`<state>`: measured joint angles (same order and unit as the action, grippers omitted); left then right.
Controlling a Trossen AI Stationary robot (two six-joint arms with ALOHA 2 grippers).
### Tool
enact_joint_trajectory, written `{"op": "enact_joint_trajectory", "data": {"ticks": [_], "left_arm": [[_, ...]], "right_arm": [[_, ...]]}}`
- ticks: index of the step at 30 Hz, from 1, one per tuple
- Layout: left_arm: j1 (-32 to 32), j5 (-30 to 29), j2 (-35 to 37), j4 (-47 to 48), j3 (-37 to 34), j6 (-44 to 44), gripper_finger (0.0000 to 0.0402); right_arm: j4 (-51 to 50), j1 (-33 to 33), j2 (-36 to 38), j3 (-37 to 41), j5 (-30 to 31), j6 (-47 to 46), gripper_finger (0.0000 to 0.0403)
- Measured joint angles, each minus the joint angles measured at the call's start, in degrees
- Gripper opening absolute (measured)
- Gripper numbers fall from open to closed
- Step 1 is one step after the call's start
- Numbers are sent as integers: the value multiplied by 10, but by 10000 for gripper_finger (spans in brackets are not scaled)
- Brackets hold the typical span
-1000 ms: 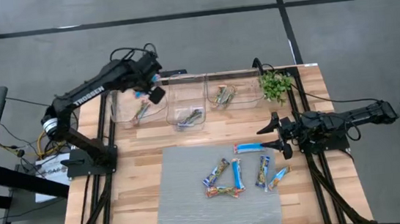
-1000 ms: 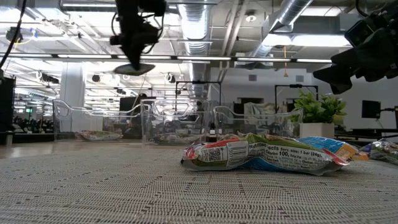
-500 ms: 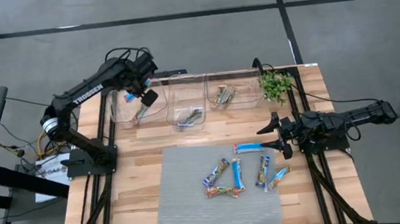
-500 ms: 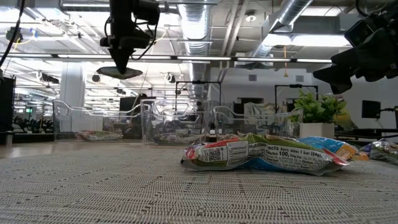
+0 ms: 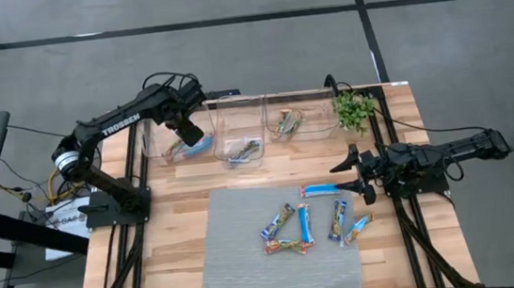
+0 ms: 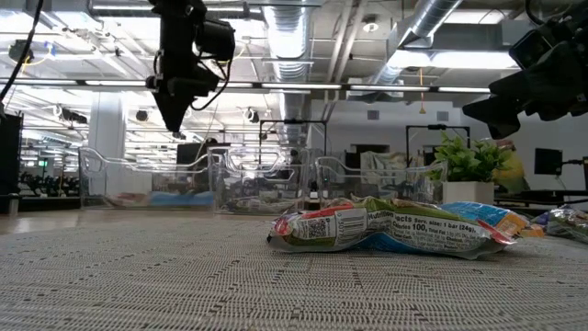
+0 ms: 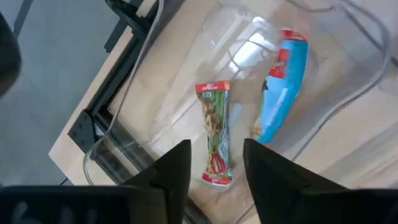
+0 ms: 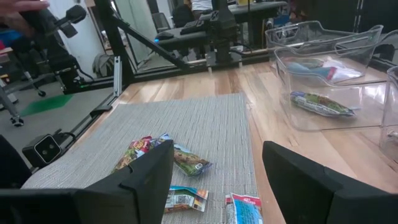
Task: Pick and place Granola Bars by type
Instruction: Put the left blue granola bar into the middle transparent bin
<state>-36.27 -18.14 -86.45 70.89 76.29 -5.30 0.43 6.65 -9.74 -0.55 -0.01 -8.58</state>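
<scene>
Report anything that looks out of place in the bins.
The leftmost bin holds a blue bar beside a brownish green-and-red bar: two types in one bin. The left hand hangs open above them.

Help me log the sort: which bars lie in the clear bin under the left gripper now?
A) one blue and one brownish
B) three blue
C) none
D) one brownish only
A: the left wrist view shows a blue bar beside a brownish bar in the clear bin, below the open left gripper.
</scene>
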Motion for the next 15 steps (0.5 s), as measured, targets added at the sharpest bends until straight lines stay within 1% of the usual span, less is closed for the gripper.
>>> {"op": "enact_joint_trajectory", "data": {"ticks": [5,11,15], "left_arm": [[6,-2,0,-11,-1,0,159],[22,19,0,-19,17,-3,153],[45,34,2,-36,50,-17,144]], "right_arm": [[0,0,0,0,0,0,240],[0,0,0,0,0,0,240],[0,0,0,0,0,0,240]]}}
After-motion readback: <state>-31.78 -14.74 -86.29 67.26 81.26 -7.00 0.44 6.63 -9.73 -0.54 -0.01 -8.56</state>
